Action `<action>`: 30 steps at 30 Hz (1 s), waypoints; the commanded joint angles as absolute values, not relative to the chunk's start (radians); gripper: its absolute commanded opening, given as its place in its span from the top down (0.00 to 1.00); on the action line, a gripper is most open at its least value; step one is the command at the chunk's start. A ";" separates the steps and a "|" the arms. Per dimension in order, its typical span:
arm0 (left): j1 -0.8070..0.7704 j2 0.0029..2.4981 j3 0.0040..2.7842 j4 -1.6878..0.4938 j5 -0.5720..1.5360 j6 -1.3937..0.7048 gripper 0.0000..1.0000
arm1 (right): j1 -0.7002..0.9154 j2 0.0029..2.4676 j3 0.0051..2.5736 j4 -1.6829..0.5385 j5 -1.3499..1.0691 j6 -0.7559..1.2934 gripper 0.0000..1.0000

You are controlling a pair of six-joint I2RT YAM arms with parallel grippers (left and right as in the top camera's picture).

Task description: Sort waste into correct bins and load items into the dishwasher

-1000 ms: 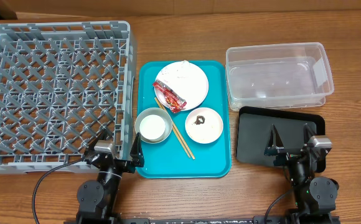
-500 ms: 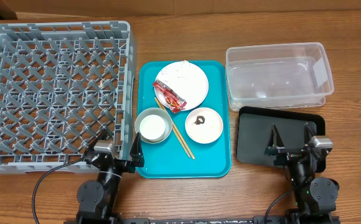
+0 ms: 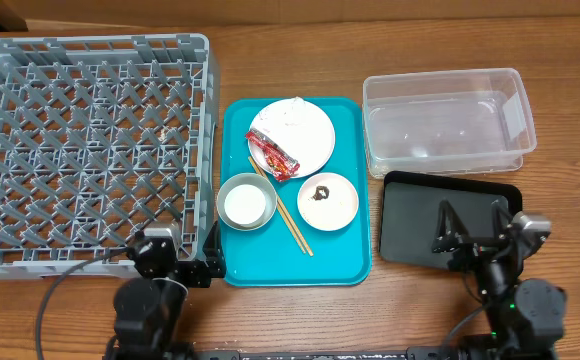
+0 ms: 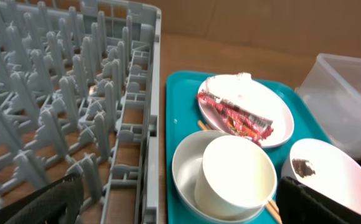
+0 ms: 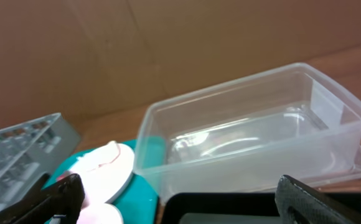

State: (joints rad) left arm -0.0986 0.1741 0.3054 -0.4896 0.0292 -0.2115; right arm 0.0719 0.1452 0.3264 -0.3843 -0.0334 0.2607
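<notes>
Not yet sorting anything: showing rack (image 3: 90, 150), tub (image 3: 440, 80) and black tray (image 3: 410, 215) empty, leaving wrapper (image 3: 273, 156), plate (image 3: 305, 125), bowl (image 3: 338, 208), cups (image 3: 246, 203) and chopsticks (image 3: 295, 228) sitting on the teal tray (image 3: 300, 265); holding left fingers (image 4: 37, 205) and right fingers (image 5: 56, 196) wide apart, gripping nothing.

wooden table (image 3: 300, 40) | left: grey dish rack (image 3: 90, 150) | centre: teal tray (image 3: 342, 252) | right: clear tub (image 3: 448, 125), black tray (image 3: 410, 215)
</notes>
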 commanded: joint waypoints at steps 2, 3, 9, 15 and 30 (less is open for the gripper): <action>-0.105 0.321 0.472 -0.609 0.015 -0.224 0.00 | 0.067 0.280 0.508 -0.475 -0.056 0.261 0.00; -0.105 0.372 0.518 -0.658 0.015 -0.224 0.00 | 0.067 0.328 0.554 -0.509 -0.067 0.258 0.00; -0.105 0.622 0.740 -0.891 0.016 -0.224 0.00 | 0.067 0.618 0.789 -0.673 -0.153 0.250 0.00; -0.105 0.789 0.881 -1.027 0.041 -0.224 0.00 | 0.067 0.876 1.029 -0.891 -0.171 0.216 0.00; -0.093 0.843 0.908 -1.052 0.041 -0.275 0.00 | 0.314 1.390 1.402 -0.909 -0.281 0.069 0.02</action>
State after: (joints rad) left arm -0.0986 0.8455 0.8799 -1.0504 0.0559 -0.2119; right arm 0.2131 1.2629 1.2488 -0.8867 -0.3340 0.1379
